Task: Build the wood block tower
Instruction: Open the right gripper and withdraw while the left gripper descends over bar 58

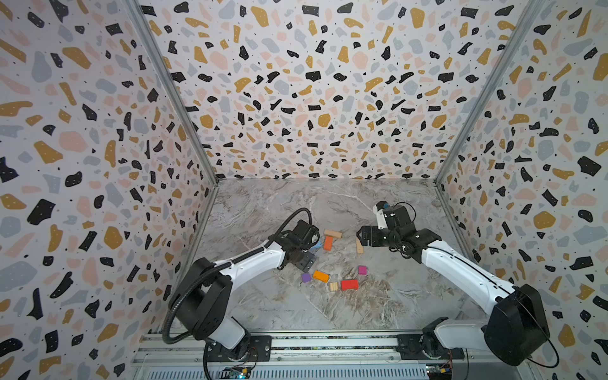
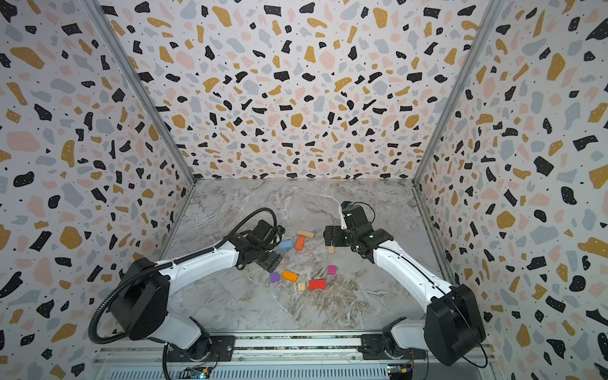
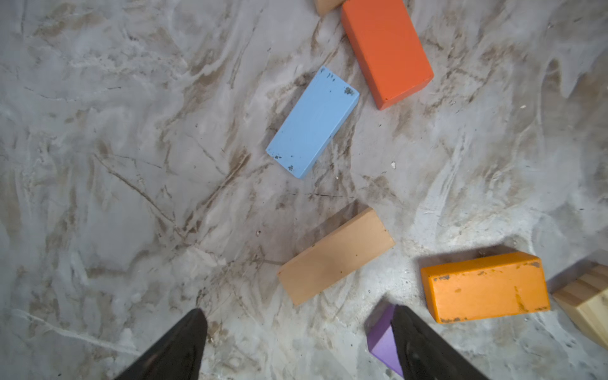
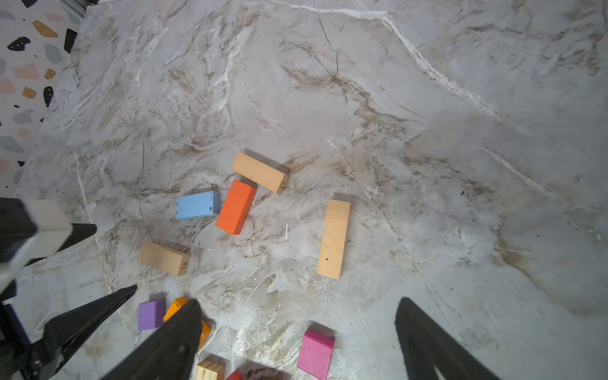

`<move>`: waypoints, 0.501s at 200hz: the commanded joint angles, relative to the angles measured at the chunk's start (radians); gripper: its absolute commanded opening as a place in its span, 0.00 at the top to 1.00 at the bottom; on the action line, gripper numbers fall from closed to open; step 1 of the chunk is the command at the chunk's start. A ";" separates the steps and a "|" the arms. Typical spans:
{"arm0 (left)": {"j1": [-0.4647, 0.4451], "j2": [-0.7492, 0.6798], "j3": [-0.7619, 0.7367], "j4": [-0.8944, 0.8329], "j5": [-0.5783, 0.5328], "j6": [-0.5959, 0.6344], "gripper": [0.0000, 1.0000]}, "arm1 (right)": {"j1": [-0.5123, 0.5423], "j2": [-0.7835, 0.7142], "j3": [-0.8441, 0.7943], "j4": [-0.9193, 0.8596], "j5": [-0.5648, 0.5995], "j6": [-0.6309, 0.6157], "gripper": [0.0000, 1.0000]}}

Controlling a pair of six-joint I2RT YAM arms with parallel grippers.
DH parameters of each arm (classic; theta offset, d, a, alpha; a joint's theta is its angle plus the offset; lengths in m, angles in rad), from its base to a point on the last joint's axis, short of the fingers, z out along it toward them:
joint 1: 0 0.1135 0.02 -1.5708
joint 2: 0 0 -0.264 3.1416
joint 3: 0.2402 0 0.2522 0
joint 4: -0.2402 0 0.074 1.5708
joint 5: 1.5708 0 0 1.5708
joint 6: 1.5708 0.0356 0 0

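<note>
No tower is in view; the wood blocks lie loose and flat on the marble table (image 1: pixel 378 306). My left gripper (image 3: pixel 297 314) is open and empty, low over a tan plank (image 3: pixel 335 256), with the purple cube (image 3: pixel 381 339) on the table partly hidden behind one finger. A blue block (image 3: pixel 312 123) and an orange-red block (image 3: pixel 386 52) lie beyond it. My right gripper (image 4: pixel 299 304) hangs open and empty above the table, near another tan plank (image 4: pixel 334 238) and a magenta block (image 4: pixel 316 353). In both top views the grippers (image 1: pixel 307 260) (image 1: pixel 362 238) flank the blocks.
An orange block (image 1: pixel 321 276), a pale striped wood cube (image 1: pixel 333 286) and a red block (image 1: pixel 349 284) lie toward the front. A third tan plank (image 1: pixel 333 233) lies at the back. Patterned walls close in the left, right and far sides.
</note>
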 commanded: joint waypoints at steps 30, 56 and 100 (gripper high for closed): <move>-0.005 0.093 0.066 -0.050 -0.033 0.055 0.14 | -0.036 -0.059 -0.022 -0.024 -0.042 -0.024 0.07; -0.006 0.138 0.106 -0.070 -0.038 0.072 0.16 | -0.048 -0.064 -0.022 -0.037 -0.044 -0.036 0.07; -0.006 0.187 0.139 -0.088 -0.024 0.077 0.20 | -0.075 -0.081 -0.026 -0.048 -0.056 -0.044 0.07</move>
